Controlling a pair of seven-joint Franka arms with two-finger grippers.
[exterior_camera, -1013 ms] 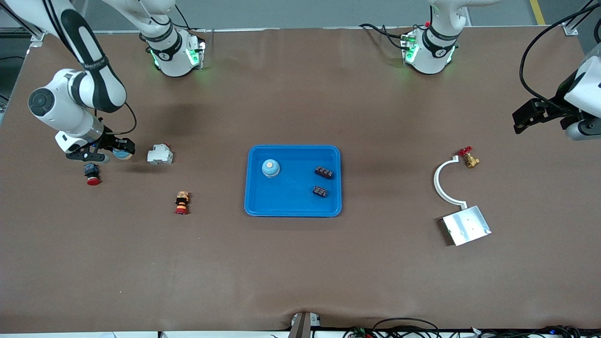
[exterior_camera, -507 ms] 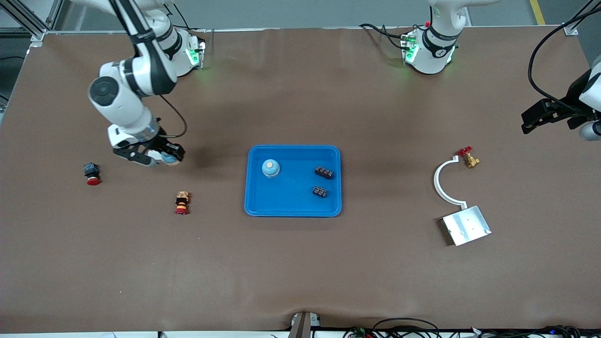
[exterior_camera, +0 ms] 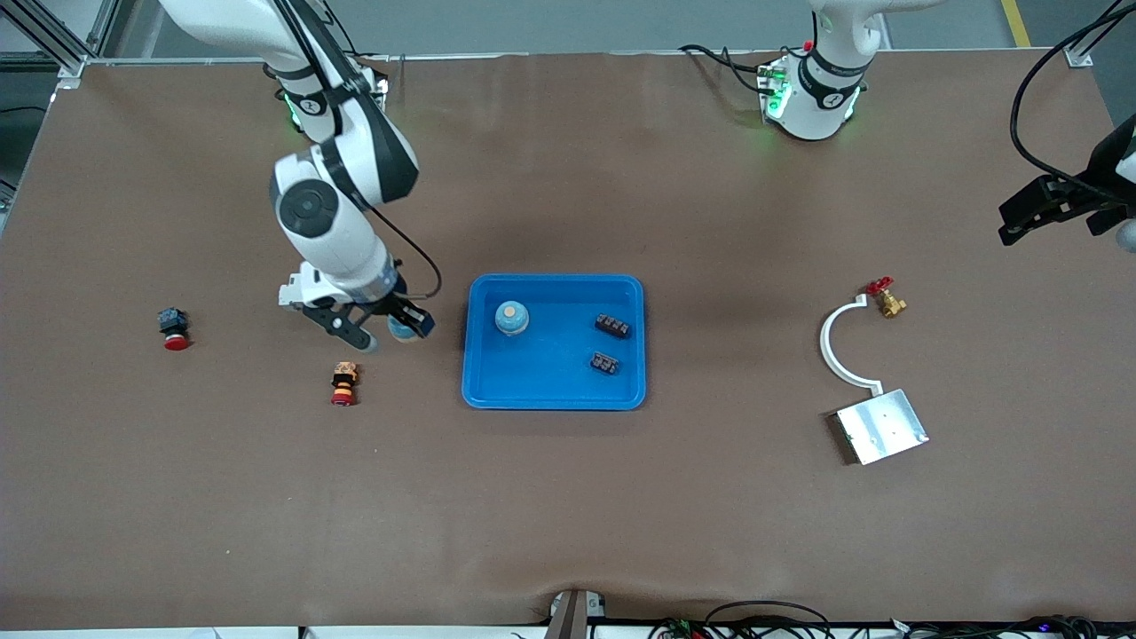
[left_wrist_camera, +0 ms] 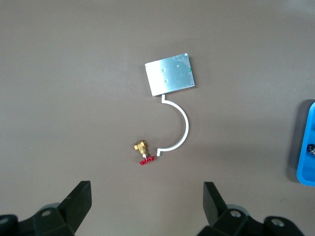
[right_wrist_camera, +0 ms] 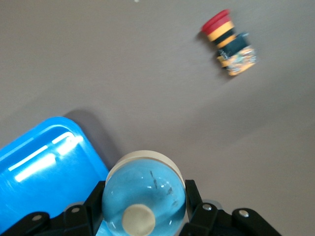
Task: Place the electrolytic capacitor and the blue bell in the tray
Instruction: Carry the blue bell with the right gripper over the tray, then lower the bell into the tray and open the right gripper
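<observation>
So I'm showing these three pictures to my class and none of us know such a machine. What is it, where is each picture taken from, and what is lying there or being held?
Two robot arms stand at a brown table. One picture looks down from across the table; the other two come from cameras on each arm's wrist. The right gripper, just short of the blue tray, is shut on a blue bell. The tray already holds another bell and two small black parts. The left gripper waits open above a silver plate, a white curved piece and a brass valve. Two red push buttons lie toward the right arm's end.

Even bright overhead lighting, soft shadows on the worktop (exterior_camera: 568,497), glare streaks on the tray (right_wrist_camera: 44,162), push-button (right_wrist_camera: 229,43) slightly motion-blurred.
</observation>
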